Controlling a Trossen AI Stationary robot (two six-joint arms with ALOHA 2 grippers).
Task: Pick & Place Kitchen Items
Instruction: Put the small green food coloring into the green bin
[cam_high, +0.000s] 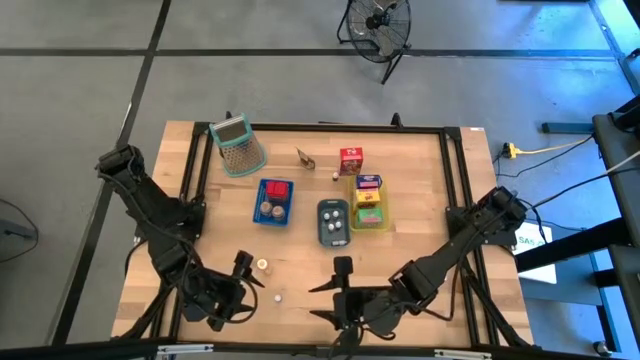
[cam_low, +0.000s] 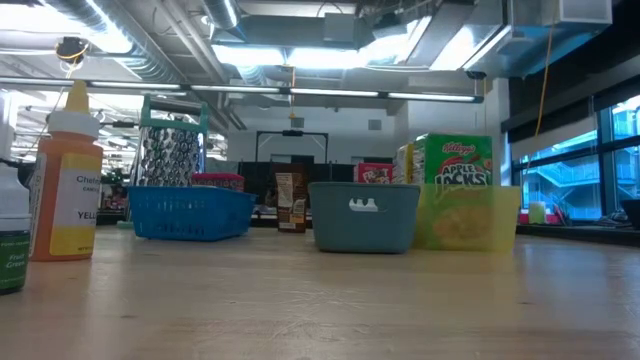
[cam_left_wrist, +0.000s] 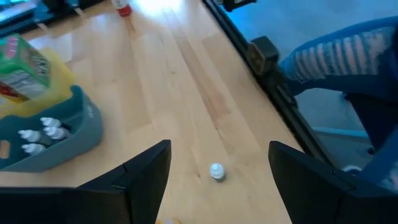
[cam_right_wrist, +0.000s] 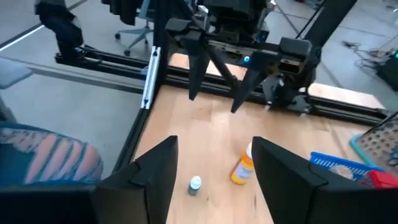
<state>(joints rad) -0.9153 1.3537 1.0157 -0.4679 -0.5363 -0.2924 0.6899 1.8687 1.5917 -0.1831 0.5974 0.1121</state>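
A tiny white-capped bottle stands on the bare wood near the table's front edge. A small yellow-orange bottle (cam_high: 262, 266) stands upright just beyond it. My left gripper (cam_high: 250, 275) hovers open to their left, and its wrist view shows the white-capped bottle (cam_left_wrist: 216, 171) on the table between its spread fingers, untouched. My right gripper (cam_high: 330, 292) hovers open to their right, facing the two bottles. Farther back, cartons sit in a yellow tray (cam_high: 370, 205) and a red carton (cam_high: 351, 160) stands on the wood.
At mid-table stand a blue tray (cam_high: 274, 200) holding a red carton and round pieces, and a grey-blue tray (cam_high: 333, 222). A metal grater (cam_high: 237, 145) stands far left. Black rails (cam_left_wrist: 261, 56) frame the table. A person's leg in ripped blue jeans shows beyond the edge.
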